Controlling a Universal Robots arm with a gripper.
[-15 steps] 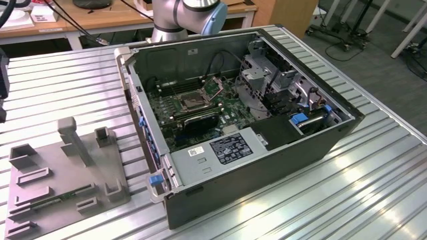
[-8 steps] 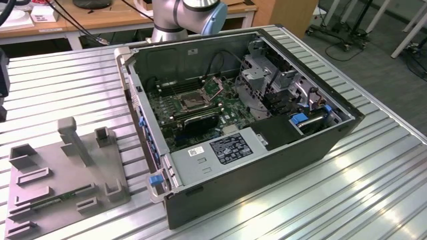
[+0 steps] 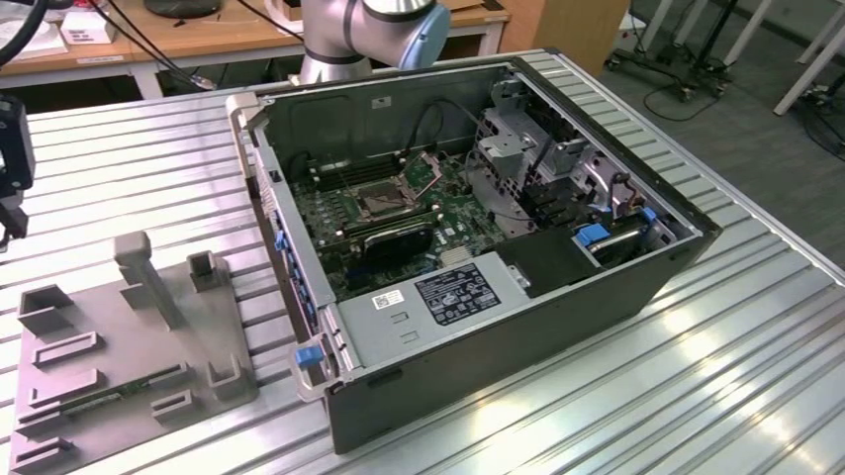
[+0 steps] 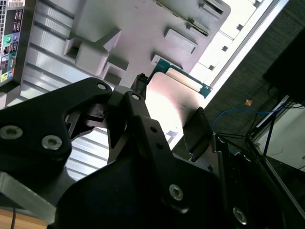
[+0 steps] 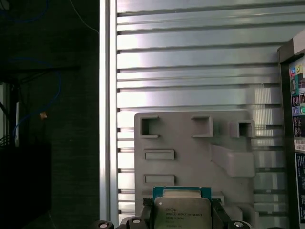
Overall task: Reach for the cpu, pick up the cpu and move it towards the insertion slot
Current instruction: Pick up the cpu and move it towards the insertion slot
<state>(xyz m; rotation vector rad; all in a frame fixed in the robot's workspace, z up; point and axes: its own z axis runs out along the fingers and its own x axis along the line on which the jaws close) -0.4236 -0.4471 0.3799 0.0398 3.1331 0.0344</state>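
The gripper (image 5: 182, 220) pinches the cpu (image 5: 182, 207) by two opposite edges, held over the gray tray (image 5: 190, 152) on the slatted table (image 5: 190, 71). The insertion slot (image 3: 376, 201) lies well apart, inside the open computer case (image 3: 528, 327).

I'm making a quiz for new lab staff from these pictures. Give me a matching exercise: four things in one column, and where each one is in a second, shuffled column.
Things:
1. cpu
2. slot
3. memory stick
4. tray

Places:
A. on the table, beside the case
B. held in the hand
C. lying on the tray
D. inside the open case, on the green board

Pairs: 1-B; 2-D; 3-C; 4-A
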